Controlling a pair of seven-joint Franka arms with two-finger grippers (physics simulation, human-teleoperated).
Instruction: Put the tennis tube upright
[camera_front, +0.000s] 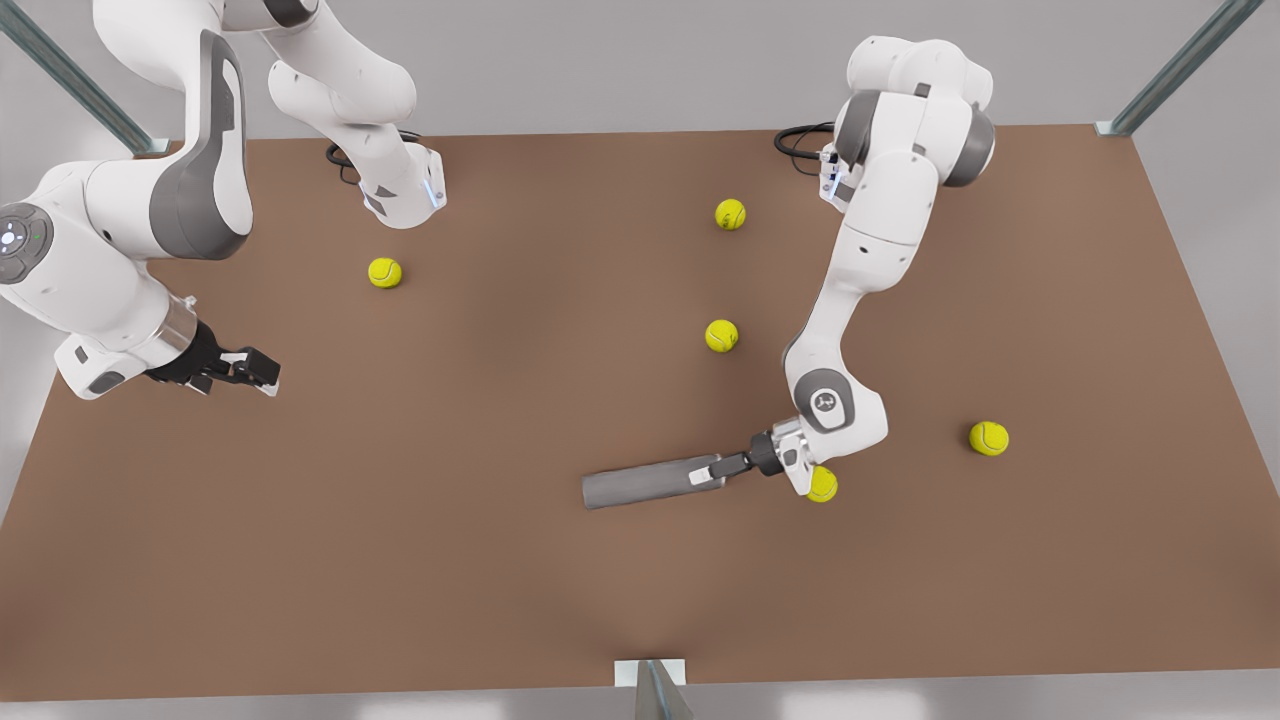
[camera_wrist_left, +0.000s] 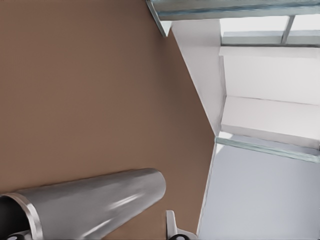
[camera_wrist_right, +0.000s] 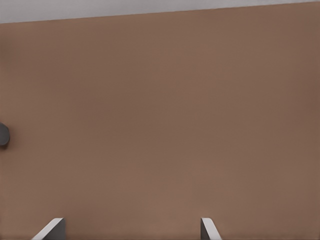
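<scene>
Lying flat on the brown table (camera_front: 400, 560), the tennis tube (camera_front: 645, 482) sits a bit toward the front view's right of centre and toward the near edge, its length running roughly side to side with a slight tilt. So it's on its side, not upright. In the left wrist view the tube (camera_wrist_left: 95, 205) stretches away from the camera, grey and shiny, with its lighter rim at the near end.

The left gripper (camera_front: 712, 470) is right at the end of the tube that faces the front view's right, fingers clamped on that end as far as I can make out. A yellow tennis ball (camera_front: 822, 484) sits just behind that arm's wrist, partly tucked under it.

Four more tennis balls are scattered around: one (camera_front: 989, 438) out toward the front view's right, one (camera_front: 721, 335) up from the tube, one (camera_front: 730, 214) farther back, and one (camera_front: 385, 272) over toward the front view's left.

The right gripper (camera_front: 258, 368) hangs over the table's left side in the front view, well apart from the tube, just waiting. Its fingertips (camera_wrist_right: 50, 230) stand wide apart, nothing between them.
</scene>
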